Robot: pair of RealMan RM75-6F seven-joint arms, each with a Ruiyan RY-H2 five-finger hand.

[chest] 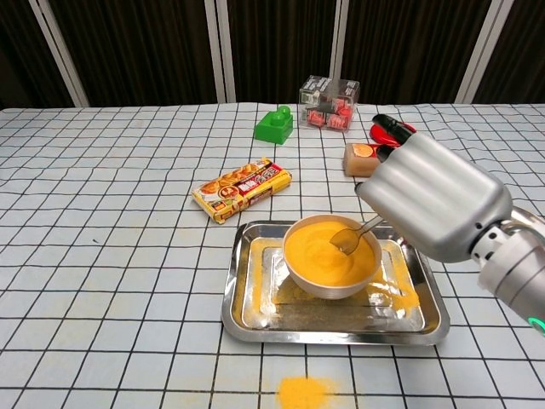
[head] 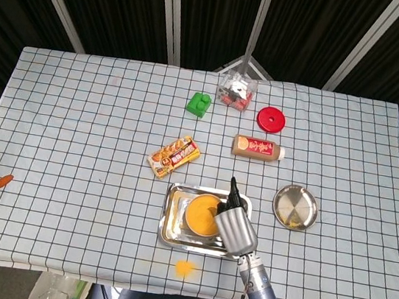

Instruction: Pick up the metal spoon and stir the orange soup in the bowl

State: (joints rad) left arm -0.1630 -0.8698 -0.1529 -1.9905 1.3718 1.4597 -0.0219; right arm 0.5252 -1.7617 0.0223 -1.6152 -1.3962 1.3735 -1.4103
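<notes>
The right hand (chest: 430, 204) holds the metal spoon (chest: 352, 236), its fingers closed around the handle and its tip in the orange soup (chest: 328, 253); stir slowly, inside the bowl (chest: 317, 286) rim.

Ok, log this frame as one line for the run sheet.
phase: stirring | right hand: holds metal spoon, tip in orange soup | bowl: in steel tray | left hand: open, idle at left table edge | spill: orange patch on cloth

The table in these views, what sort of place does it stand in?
Probably a robot test or lab bench, not a home kitchen: a checked cloth covers it, dark curtains hang behind, and unrelated props lie about, such as a green block and a snack box.
</notes>
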